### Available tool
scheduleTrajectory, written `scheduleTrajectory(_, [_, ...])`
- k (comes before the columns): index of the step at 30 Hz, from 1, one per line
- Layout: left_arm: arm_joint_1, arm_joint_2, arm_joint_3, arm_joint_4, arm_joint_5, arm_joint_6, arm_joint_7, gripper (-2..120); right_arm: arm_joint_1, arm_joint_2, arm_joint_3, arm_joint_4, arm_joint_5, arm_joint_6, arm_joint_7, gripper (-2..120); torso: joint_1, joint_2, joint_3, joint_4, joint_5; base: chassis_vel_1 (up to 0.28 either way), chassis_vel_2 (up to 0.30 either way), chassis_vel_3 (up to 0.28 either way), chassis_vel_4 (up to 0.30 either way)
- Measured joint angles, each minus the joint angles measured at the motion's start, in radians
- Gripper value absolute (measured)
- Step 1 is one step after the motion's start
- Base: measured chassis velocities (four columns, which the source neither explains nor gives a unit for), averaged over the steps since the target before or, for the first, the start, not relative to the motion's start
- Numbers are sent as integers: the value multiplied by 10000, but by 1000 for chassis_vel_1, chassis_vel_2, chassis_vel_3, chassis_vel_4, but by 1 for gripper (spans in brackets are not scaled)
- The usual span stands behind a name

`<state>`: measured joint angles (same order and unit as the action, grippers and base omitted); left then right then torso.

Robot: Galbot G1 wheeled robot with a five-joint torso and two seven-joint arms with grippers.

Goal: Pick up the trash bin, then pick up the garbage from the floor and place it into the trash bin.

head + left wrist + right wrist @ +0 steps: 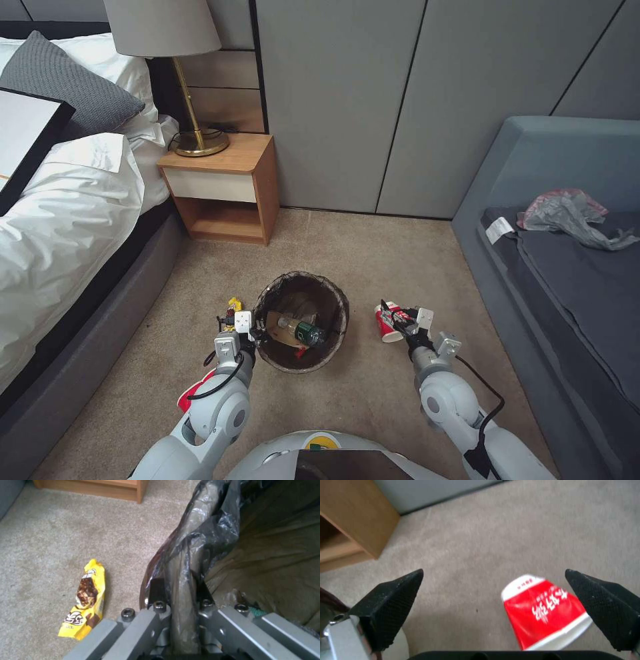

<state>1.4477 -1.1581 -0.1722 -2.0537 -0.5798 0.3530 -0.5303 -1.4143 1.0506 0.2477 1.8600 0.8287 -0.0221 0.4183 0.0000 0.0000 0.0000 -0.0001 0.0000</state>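
The trash bin [333, 297], round with a dark liner bag over its rim, is in the middle of the carpet. In it lie a green-labelled bottle [303, 331] and a tan paper bag [280, 333]. My left gripper [257, 333] is shut on the bin's left rim; up close the fingers [156, 587] pinch the rim and liner [200, 542]. A yellow snack wrapper [233, 305] [86, 600] lies on the carpet beside that hand. Right of the bin lies a red-and-white paper cup [387, 325] [546, 610]. My right gripper [399, 319] [494, 573] hangs open over it, with the cup between its fingers, untouched.
A wooden nightstand [227, 187] with a lamp stands behind the bin, and a bed [60, 220] runs along the left. A grey sofa [567, 280] with a crumpled plastic bag [570, 213] is on the right. A red-and-white piece [189, 398] lies under my left arm.
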Motion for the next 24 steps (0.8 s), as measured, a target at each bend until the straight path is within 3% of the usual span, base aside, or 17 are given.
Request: scheduleTrajectory(24, [-21, 27, 48, 14, -9, 2, 1, 0, 245, 141, -215, -881, -45, -34, 71, 100, 0, 0, 0, 0, 0, 0, 0, 0, 0])
